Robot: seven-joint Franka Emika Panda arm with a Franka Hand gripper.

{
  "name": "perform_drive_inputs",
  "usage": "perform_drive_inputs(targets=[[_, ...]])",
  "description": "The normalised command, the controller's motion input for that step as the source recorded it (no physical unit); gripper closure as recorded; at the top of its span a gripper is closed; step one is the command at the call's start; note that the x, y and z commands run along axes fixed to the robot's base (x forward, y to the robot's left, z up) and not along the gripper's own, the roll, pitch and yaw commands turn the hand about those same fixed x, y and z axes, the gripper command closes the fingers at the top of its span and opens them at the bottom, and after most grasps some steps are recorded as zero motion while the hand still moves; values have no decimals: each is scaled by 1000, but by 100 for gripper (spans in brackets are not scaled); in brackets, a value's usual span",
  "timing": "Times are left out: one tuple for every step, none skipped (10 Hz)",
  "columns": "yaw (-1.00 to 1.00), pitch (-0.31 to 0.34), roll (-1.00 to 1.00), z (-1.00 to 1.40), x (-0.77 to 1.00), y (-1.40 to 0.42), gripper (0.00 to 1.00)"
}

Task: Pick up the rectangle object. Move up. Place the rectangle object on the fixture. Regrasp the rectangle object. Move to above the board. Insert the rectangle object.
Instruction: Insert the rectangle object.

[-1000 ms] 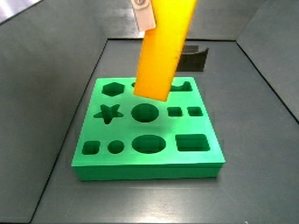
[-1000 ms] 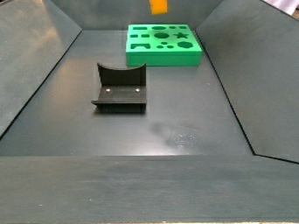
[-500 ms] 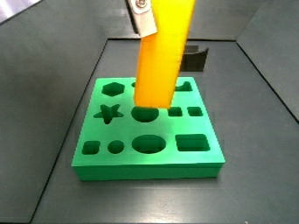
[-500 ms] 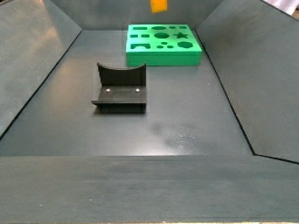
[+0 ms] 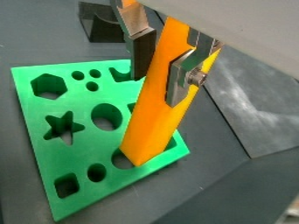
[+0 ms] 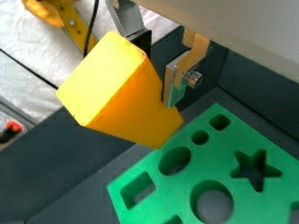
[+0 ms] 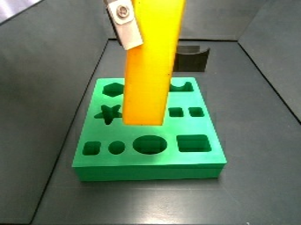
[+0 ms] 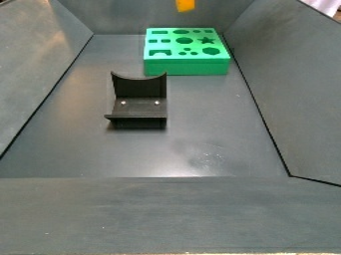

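My gripper [image 5: 163,63] is shut on the rectangle object [image 5: 158,101], a long orange-yellow block. Silver fingers [image 5: 187,74] clamp its upper part, also in a wrist view [image 6: 158,57]. The block [image 7: 153,66] hangs nearly upright above the board [image 7: 150,145], a green slab with many cut-outs. Its lower end is over the board's middle holes and apart from them. One finger [image 7: 123,25] shows beside the block. The fixture [image 8: 136,100], a dark notched block, stands on the floor apart from the board [image 8: 186,50]. Only the block's tip [image 8: 185,5] shows there.
The board and the fixture [image 7: 192,58] stand on a dark grey floor inside a bin with sloped walls [image 8: 40,90]. Yellow gear and cables [image 6: 65,22] lie outside the bin. The fixture [image 5: 105,22] is behind the board.
The block has swung more upright and shifted across the board toward its middle. In a side view less of it shows at the top edge. Gripper stays shut on it.
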Motion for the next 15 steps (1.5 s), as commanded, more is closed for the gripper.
perform_drive_inputs(targets=[[0,-500,386,137,0,-189,100],[0,-500,423,151,0,-129,100],[0,-500,353,137,0,-197,100],[-391,-289,204,-109,40,-160,100],[-174,-26,24,-66,74,-31,100],[0,-109,500,194,120,-166,100],[0,-127,500,63,174,-171,100],[49,-141,500,57,146,-143,100],[120,-154,500,57,123,-117,100],[143,-183,500,66,171,-114,100],[151,-204,500,66,214,-123,100],[160,-231,500,71,266,-137,100],[163,-239,500,69,283,-140,100],[163,-240,500,66,286,-140,100],[163,-240,500,63,283,-140,100]])
